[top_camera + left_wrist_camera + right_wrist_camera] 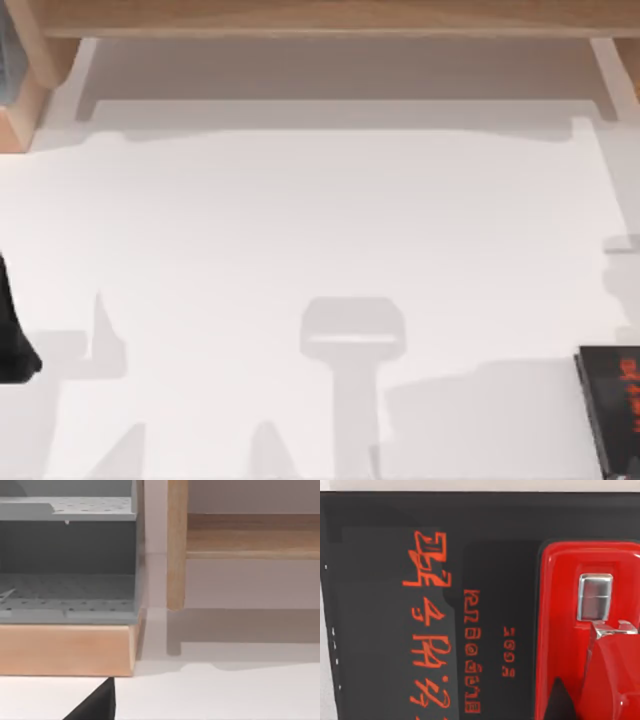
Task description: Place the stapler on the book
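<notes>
The red stapler (590, 640) lies on the black book (612, 405) at the table's (320, 250) right edge, and neither gripper's grip can be told.

A white tabletop (320, 250) lies under soft shadows. Behind it runs a wooden shelf (320, 18); a grey perforated rack (67, 560) sits just left of the shelf.

Top view overhead; right wrist close above the book (395, 630).
</notes>
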Robot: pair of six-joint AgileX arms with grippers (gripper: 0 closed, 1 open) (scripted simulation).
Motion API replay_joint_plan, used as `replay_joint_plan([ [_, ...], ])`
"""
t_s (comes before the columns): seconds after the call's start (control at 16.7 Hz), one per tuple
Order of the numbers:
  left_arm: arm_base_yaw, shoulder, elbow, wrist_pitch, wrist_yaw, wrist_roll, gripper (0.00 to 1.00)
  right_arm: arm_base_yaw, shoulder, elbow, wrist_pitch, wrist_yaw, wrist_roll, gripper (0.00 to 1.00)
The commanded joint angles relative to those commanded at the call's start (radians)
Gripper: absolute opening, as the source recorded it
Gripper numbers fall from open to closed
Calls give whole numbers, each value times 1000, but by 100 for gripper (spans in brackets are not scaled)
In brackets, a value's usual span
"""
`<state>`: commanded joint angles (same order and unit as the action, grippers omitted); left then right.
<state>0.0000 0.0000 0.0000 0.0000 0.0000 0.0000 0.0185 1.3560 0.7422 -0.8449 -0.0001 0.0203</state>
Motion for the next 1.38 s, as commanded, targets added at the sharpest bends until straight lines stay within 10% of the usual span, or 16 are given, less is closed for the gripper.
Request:
replay_joint_plan([
  [0.3, 0, 0, 0, 0, 0, 0, 100, 1, 7, -13, 20, 0, 0, 0],
  [1.08, 0, 0, 0, 0, 0, 0, 100, 1, 7, -13, 20, 0, 0, 98],
  [1.38, 0, 0, 0, 0, 0, 0, 100, 1, 7, -13, 20, 0, 0, 100],
])
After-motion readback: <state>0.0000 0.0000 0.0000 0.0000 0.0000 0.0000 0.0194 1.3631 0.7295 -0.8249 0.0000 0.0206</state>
